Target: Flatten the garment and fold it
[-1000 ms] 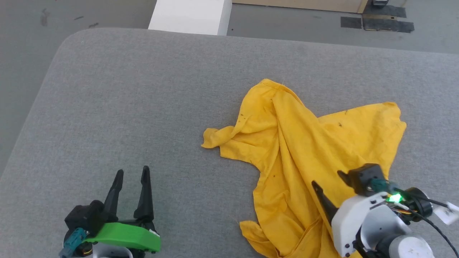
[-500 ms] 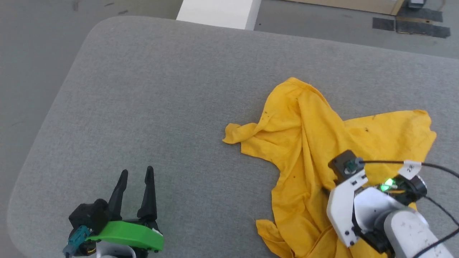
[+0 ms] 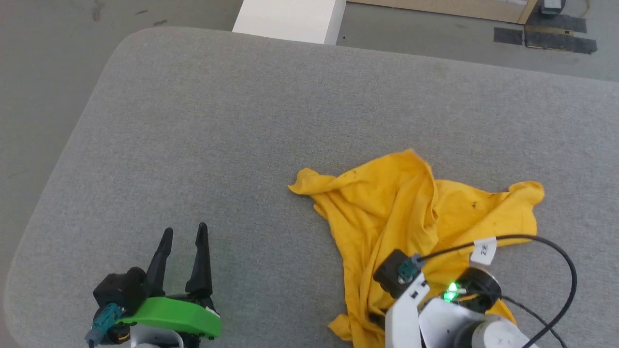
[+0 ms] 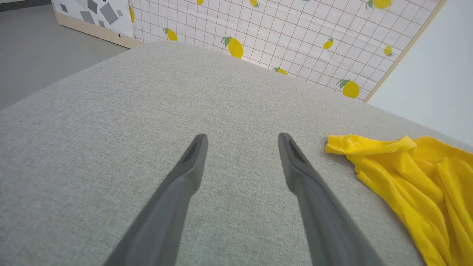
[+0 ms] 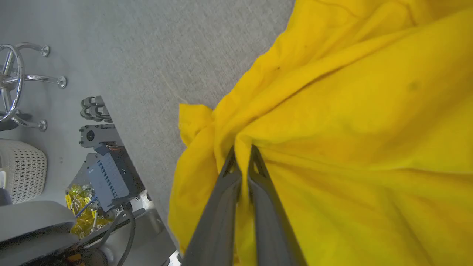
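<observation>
Shirt (image 3: 411,212) cloth is pinched tight in the right pincer (image 5: 242,155); a slow lift is advised, with the wide, empty left pincer (image 3: 184,233) brought to its left corner.

Left tool (image 4: 242,136) spread, garment (image 4: 425,166) nearby, apart.

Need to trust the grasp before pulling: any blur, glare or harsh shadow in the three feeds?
Head view: even soft light, no glare, the garment sharp, only faint shadows in its folds. Left wrist view: cushion weave crisp; the left gripper, jaws open, blurs toward the bottom edge. Right wrist view: the right gripper, jaws shut on cloth, slightly soft; yellow strongly saturated, folds readable.
</observation>
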Available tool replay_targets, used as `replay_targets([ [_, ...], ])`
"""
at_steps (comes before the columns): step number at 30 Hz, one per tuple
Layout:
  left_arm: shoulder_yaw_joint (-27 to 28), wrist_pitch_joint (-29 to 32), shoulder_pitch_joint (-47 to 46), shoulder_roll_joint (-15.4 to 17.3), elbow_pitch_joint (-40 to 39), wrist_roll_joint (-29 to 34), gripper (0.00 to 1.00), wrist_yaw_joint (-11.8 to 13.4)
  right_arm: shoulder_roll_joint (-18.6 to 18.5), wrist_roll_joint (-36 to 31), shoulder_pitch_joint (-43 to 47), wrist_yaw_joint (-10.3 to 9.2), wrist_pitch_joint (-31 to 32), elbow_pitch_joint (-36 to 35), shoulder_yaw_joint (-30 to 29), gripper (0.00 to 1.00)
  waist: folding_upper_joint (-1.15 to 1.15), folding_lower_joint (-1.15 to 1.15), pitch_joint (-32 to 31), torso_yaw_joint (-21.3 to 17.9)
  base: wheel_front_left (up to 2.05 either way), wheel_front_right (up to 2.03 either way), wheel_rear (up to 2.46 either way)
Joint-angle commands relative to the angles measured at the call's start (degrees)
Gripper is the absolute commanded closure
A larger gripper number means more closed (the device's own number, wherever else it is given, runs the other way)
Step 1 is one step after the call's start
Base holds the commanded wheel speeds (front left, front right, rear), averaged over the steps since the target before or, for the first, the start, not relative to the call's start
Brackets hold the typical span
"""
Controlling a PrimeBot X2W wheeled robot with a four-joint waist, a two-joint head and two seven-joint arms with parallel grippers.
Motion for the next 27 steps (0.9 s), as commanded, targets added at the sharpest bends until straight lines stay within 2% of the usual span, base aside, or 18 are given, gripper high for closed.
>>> replay_targets([
  [1,-0.14,-0.21,-0.67,0.00,0.05,-0.56,0.00,-0.40,-0.47,0.71,1.16,-0.08,0.41,-0.28,0.07,1.00,0.00,0.00,-0.21,-0.29,0.00,0.00,0.00],
  [2,-0.20,-0.21,-0.61,0.06,0.07,-0.58,0.00,-0.40,-0.82,0.61,1.50,-0.08,0.54,-0.24,0.11,0.97,0.00,0.00,-0.29,-0.40,0.00,0.00,0.00],
  [4,-0.30,-0.21,-0.44,0.23,0.15,-0.59,0.00,-0.40,-1.34,0.17,1.82,-0.08,-0.22,-0.27,-0.04,0.47,0.00,0.00,-0.61,-0.72,0.00,0.00,0.00],
  [5,-0.28,-0.21,-0.26,0.29,0.17,-0.54,0.00,-0.40,-1.07,-0.07,1.93,-0.08,-1.36,-0.38,-0.76,0.00,0.00,0.00,-0.84,-0.94,0.00,0.00,0.00],
  [10,-0.05,-0.21,0.75,0.52,-0.06,-0.02,0.00,-0.40,1.52,-1.12,2.21,-0.08,-8.16,-2.59,-5.92,0.00,0.00,0.00,-2.12,-2.10,0.00,0.00,0.00],
  [14,0.24,-0.21,1.67,0.53,-0.68,0.42,0.00,-0.40,4.58,-4.46,3.47,-0.08,-16.01,-5.93,-13.28,0.00,0.00,0.00,-3.23,-3.19,0.00,0.00,0.00],
  [20,1.04,-0.21,3.20,0.59,-2.81,1.08,0.00,-0.40,9.57,-15.84,8.20,-0.08,-30.19,-9.72,-23.79,0.00,0.00,0.00,-4.17,-5.33,0.00,0.00,0.00],
  [27,0.76,-0.21,4.72,1.35,-6.20,1.55,0.00,-0.40,13.51,-24.80,16.00,-0.08,-41.05,-8.99,-31.15,0.00,0.00,0.00,-4.05,-7.60,0.00,0.00,0.00],
])
